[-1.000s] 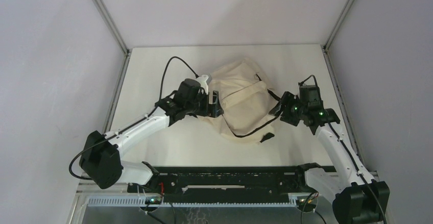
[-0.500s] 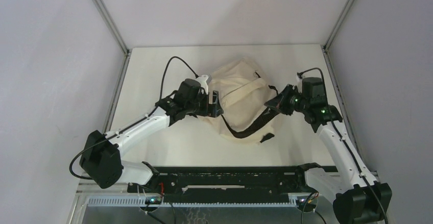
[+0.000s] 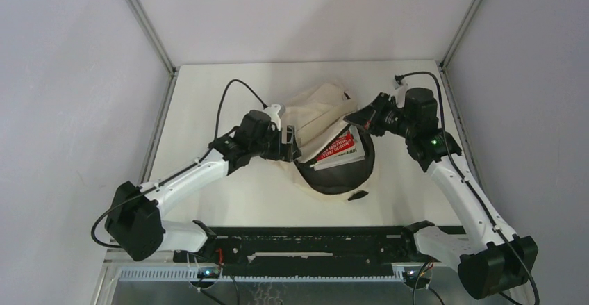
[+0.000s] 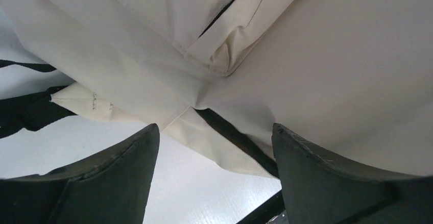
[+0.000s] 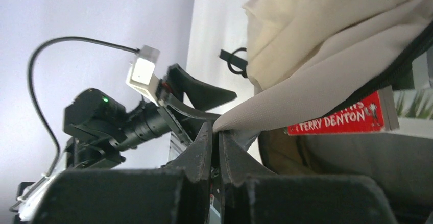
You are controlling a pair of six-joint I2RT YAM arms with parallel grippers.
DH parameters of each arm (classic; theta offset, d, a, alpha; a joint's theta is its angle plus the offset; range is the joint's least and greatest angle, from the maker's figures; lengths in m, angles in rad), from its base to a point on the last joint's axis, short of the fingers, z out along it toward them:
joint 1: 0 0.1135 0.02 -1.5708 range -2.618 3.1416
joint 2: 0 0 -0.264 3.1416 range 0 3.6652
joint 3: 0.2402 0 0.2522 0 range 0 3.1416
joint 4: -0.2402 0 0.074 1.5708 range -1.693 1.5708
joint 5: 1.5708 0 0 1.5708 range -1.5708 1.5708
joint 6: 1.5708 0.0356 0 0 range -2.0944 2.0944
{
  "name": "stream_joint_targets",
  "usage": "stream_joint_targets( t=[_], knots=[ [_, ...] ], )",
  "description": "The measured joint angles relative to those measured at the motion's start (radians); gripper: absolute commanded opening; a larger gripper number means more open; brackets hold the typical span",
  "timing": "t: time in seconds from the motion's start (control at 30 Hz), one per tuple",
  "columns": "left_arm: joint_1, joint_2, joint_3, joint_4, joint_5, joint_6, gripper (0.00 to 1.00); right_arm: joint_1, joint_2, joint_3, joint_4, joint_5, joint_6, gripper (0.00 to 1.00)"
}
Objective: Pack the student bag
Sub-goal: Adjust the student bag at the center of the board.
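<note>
Cream canvas backpack [image 3: 312,112] lying on the white counter [image 3: 208,103], its dark-lined mouth gaping around a red-and-white paperback book [image 3: 338,147] inside. Right gripper [image 5: 214,128]: jaws pinching the backpack's cream flap at its right rim. Left gripper [image 4: 214,132]: jaws spread against its left side.

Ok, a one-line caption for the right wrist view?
Right gripper shut on a cream flap of the student bag, holding it up so a red book lettered TERRY DENTON shows inside.
</note>
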Motion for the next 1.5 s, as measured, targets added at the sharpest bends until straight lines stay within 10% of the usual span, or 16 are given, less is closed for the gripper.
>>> stream_joint_targets(
  t=[1.03, 1.2, 1.37, 1.5],
  knots=[
    [-0.005, -0.051, -0.120, 0.063, -0.063, -0.082, 0.75, -0.036, 0.090, 0.039, 0.194, -0.019, 0.113, 0.00],
    [-0.048, 0.008, -0.135, 0.106, -0.053, -0.150, 0.52, -0.036, 0.093, 0.039, 0.199, -0.026, 0.120, 0.00],
    [-0.063, 0.052, -0.138, 0.109, -0.059, -0.180, 0.05, -0.037, 0.093, 0.039, 0.199, -0.029, 0.125, 0.00],
    [-0.052, 0.040, -0.172, 0.121, -0.069, -0.180, 0.00, -0.039, 0.093, 0.039, 0.198, -0.033, 0.126, 0.00]
  ],
)
